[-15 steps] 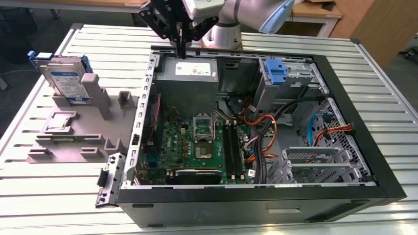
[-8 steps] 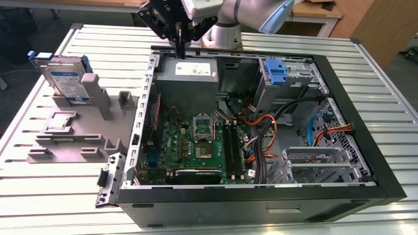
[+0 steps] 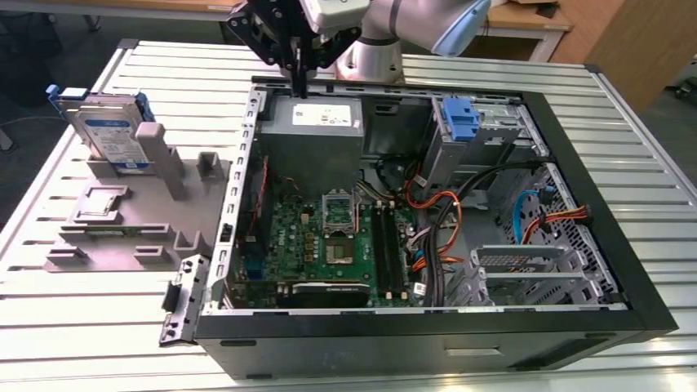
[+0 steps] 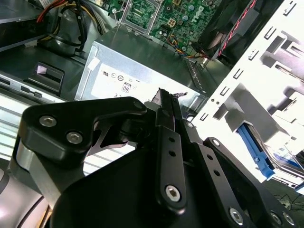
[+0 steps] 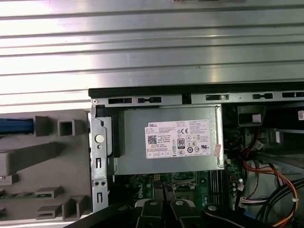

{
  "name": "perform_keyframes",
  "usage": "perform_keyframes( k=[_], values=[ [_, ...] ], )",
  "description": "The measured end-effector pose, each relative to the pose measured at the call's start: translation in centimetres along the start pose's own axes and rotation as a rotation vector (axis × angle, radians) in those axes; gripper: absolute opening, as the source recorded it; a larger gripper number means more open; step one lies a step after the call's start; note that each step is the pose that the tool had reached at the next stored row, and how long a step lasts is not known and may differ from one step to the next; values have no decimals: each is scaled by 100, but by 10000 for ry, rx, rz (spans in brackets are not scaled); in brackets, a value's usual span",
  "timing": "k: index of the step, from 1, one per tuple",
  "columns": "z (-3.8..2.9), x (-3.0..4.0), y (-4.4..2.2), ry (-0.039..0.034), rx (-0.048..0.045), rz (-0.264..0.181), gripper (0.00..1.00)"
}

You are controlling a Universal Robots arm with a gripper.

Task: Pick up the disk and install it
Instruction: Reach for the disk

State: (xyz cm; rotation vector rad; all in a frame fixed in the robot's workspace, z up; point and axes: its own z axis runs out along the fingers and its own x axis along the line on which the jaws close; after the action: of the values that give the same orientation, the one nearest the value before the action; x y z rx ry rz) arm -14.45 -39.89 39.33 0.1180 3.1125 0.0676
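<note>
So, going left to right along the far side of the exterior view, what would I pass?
The disk, standing upright outside the computer case → the grey power supply box → the blue bracket.

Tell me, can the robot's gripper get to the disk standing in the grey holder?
Probably yes. The disk stands on edge in the grey holder, outside the computer case, with nothing above it. The gripper hangs over the power supply box, so the way across looks free.
</note>
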Motion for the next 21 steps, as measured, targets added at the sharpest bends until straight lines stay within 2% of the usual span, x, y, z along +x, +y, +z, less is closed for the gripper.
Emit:
perform_keyframes(
  k=[21],
  values=[
    [-1,48,-4,0,0,0,15]
  ],
)
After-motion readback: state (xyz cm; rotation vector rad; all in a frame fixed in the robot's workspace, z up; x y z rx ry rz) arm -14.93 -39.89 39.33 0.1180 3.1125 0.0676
